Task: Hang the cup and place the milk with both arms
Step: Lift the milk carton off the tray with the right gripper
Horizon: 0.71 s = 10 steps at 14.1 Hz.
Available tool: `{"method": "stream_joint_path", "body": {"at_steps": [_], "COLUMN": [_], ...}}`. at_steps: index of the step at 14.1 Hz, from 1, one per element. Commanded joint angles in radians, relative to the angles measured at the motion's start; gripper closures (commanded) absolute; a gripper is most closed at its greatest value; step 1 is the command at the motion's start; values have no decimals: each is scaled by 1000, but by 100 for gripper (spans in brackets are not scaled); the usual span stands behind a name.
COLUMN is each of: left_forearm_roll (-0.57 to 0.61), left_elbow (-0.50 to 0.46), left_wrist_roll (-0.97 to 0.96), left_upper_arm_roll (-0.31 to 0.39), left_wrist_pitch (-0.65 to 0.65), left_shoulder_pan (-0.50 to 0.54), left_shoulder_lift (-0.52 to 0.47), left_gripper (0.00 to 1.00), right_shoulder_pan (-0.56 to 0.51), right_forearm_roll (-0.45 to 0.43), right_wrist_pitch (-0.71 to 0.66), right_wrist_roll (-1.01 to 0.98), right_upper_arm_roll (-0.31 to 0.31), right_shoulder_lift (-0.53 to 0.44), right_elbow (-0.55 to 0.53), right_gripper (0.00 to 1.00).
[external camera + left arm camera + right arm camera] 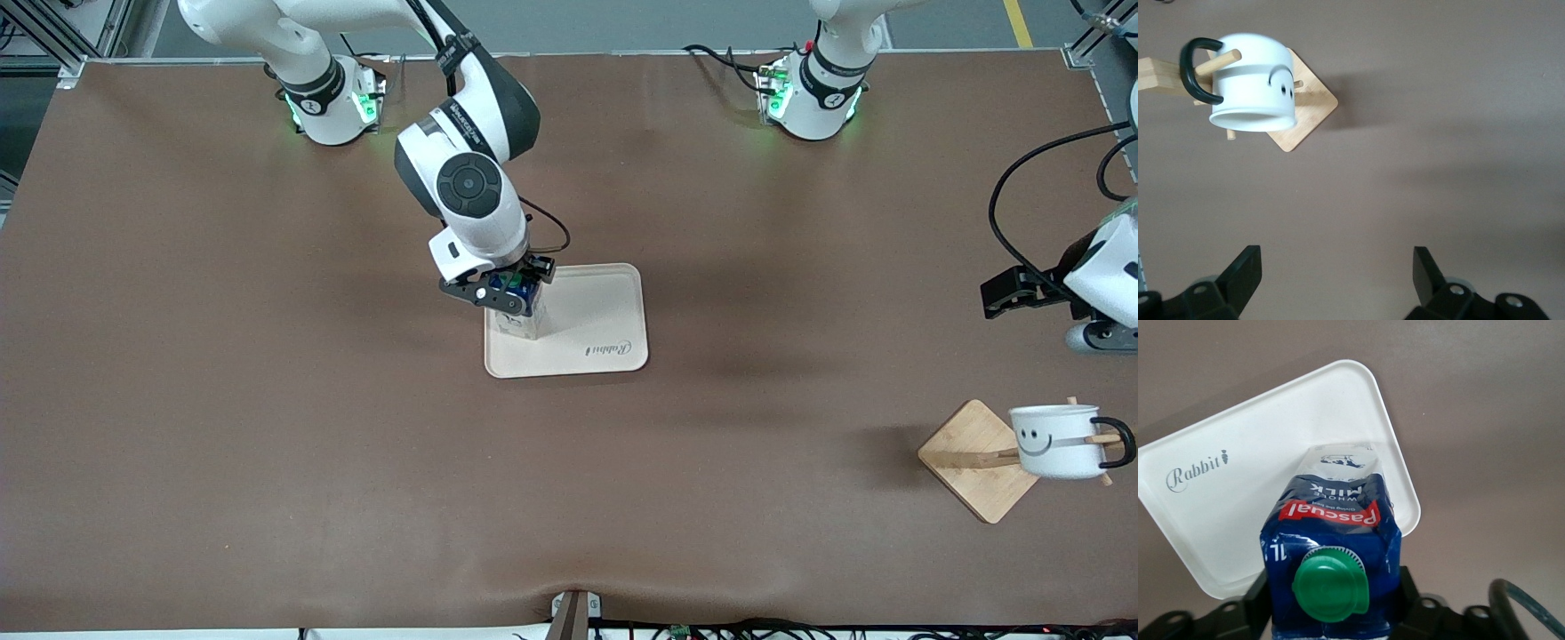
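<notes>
The milk (524, 313), a dark blue carton with a green cap, stands upright on the pale tray (605, 333), at the tray's edge toward the right arm's end. My right gripper (510, 292) is shut on the milk (1331, 513), one finger pressed to each side just under the cap. The cup (1053, 442), white with a smiley face, hangs by its black handle on a peg of the wooden rack (971, 455). My left gripper (1003, 298) hangs open and empty over bare table at the left arm's end. In its wrist view, the cup (1253, 90) is well clear of that gripper (1338, 280).
The tray (1238, 513) carries a "Rabbit" print and holds nothing but the carton. The rack's square wooden base (1313, 110) sits near the table edge at the left arm's end. Black cables loop above the left arm's wrist (1022, 204).
</notes>
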Motion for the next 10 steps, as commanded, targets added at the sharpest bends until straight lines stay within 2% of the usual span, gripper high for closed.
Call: {"method": "stream_joint_path", "body": {"at_steps": [1, 3, 4, 5, 6, 7, 10], "left_forearm_roll": [8, -33, -59, -72, -75, -78, -78], "left_elbow": [4, -3, -6, -20, -45, -77, -170], "left_wrist_roll": [23, 63, 67, 67, 67, 67, 64], "left_upper_arm_roll": [-4, 11, 23, 107, 212, 294, 334], "left_wrist_pitch": [-37, -42, -43, -42, -43, -43, -43], "left_shoulder_pan": [13, 14, 4, -60, -174, -240, -283], "left_shoulder_lift": [-63, -96, -108, -128, -148, -174, -253], "left_gripper": [0, 0, 0, 0, 0, 0, 0], "right_shoulder_pan": [3, -9, -21, -41, -76, -116, -217], "right_forearm_roll": [-4, 3, 17, 63, 104, 118, 106], "right_wrist_pitch": [-6, -52, -111, -194, -274, -334, -458], "right_wrist_roll": [24, 18, 18, 16, 10, 4, -183], "right_upper_arm_roll": [-9, -9, -9, -12, -12, -12, -17], "right_shoulder_lift": [-2, -9, -11, -11, -11, -15, -55], "right_elbow": [14, 52, 105, 179, 240, 268, 262], "right_gripper": [100, 100, 100, 100, 100, 100, 100]}}
